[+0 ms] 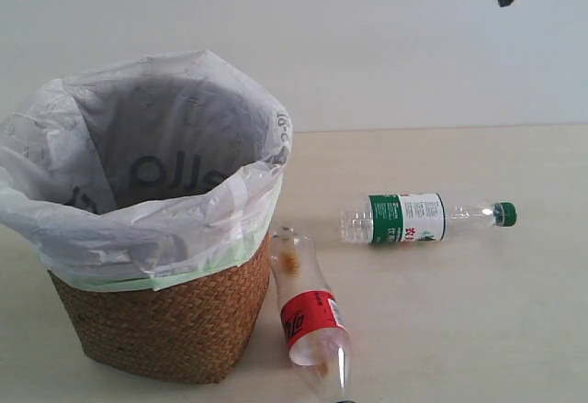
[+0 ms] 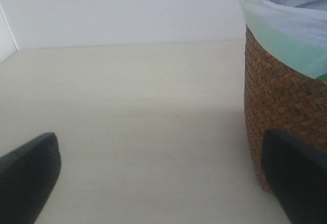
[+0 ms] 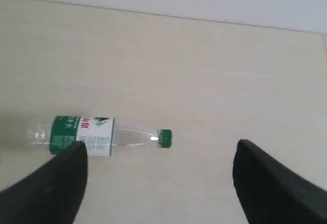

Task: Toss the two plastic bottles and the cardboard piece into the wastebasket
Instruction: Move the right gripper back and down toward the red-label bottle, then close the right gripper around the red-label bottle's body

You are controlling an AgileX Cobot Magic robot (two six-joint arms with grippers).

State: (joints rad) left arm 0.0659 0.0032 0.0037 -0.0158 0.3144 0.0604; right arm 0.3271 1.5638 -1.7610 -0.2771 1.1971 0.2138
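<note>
Tabletop point(image 1: 459, 311), pale, bears the wicker wastebasket point(image 1: 165, 320), lined with a white bag point(image 1: 138, 229) whose dark lettering is unreadable. The red-label bottle point(image 1: 308, 316) lies just beside its base. The green-label bottle point(image 1: 409, 218) lies farther right, its print too small to read. The left gripper point(image 2: 161, 178) beside the basket and the right gripper point(image 3: 161, 178) above the green-label bottle both gape empty.

The larger bottle point(image 1: 309, 316) lies just right of the wastebasket point(image 1: 156, 330), the slim bottle point(image 1: 409, 218) farther right and behind.

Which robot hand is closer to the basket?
Left. The left gripper sits right beside the wastebasket; the right gripper hangs above the green-capped bottle, farther off.
</note>
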